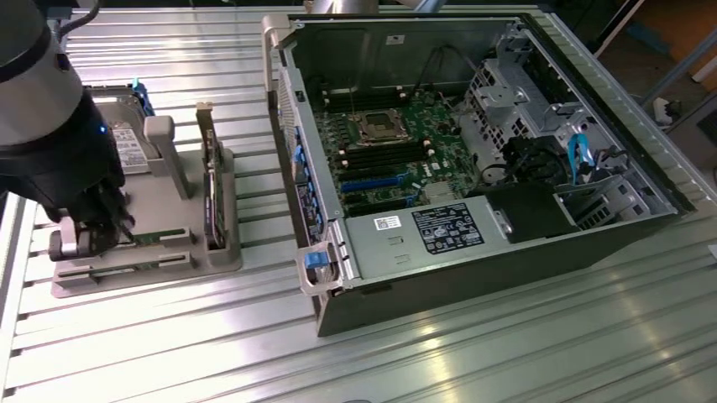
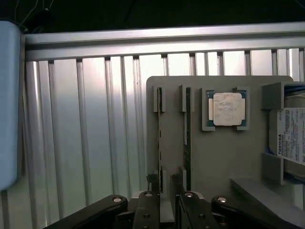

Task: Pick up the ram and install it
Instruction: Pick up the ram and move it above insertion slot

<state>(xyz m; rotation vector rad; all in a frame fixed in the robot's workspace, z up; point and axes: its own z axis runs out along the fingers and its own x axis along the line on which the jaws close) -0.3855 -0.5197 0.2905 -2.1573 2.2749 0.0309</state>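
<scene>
The work is near its start: the approach looks made, while the grasp, the carry and the seating are all left. The ram (image 2: 188, 138), a long, narrow green circuit-board stick, stands on edge in a slot of the flat grey plastic holder (image 1: 146, 267), not yet lifted. In the exterior view that holder lies on the ribbed aluminium table (image 1: 471, 353) at about nine o'clock from the open black steel computer case (image 1: 448, 290). It is well apart from the green motherboard (image 1: 392, 143), where I judge the stick must end up. The black two-fingered gripper (image 1: 92, 233) hangs low over the holder's seven o'clock corner. From it the silver boxy hard drive (image 1: 127, 143) sits at about one o'clock, and the dark upright card with a metal bracket (image 1: 210, 185) at about three o'clock. In the wrist view the gripper (image 2: 165, 185) has its jaws spread with bare grey holder between them, gripping nothing. The fingers (image 2: 177, 186) are just beside the stick's near end, though I cannot tell whether they straddle it or the neighbouring slot. A square silver processor chip (image 2: 228, 109) rests in its seat between the slots and the hard drive.
</scene>
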